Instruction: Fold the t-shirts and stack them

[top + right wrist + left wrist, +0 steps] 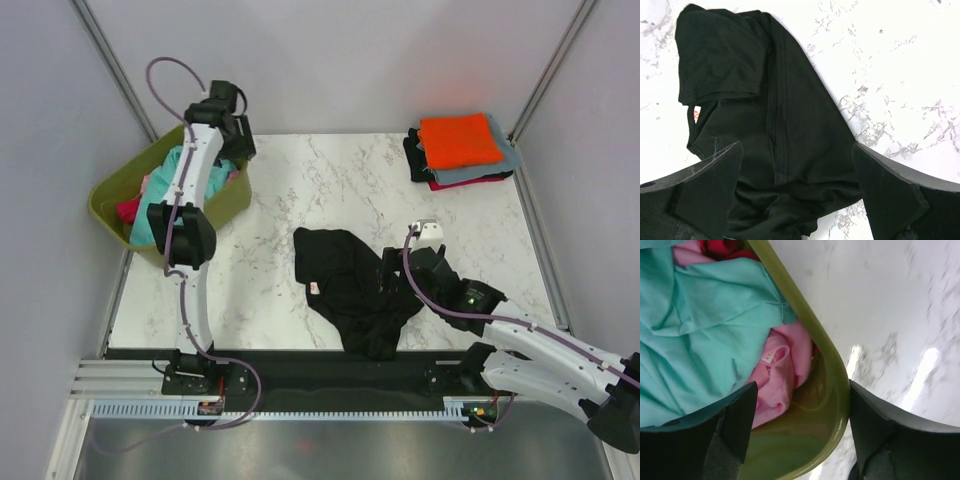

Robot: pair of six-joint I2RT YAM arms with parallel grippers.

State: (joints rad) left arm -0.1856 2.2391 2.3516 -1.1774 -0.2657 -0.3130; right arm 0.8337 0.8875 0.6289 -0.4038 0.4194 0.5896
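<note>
If shut astride the tub (832, 365) rim, liable to nip plastic, not teal t-shirt (705, 330); left gripper (802, 390), right gripper (795, 165): jaws spread, empty.

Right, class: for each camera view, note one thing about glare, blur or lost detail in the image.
Left wrist view: bright glare streaks on the white marble table, its veins smeared. Right wrist view: the crumpled black cloth t-shirt swallows most fold detail. Top view: even light, only faint shadows.

The left arm (195, 300) is stretched toward 12 o'clock, with the left gripper (802, 405) spread wide. The right arm (550, 350) is bent toward 10 o'clock, with the right gripper (797, 165) spread wide too.
</note>
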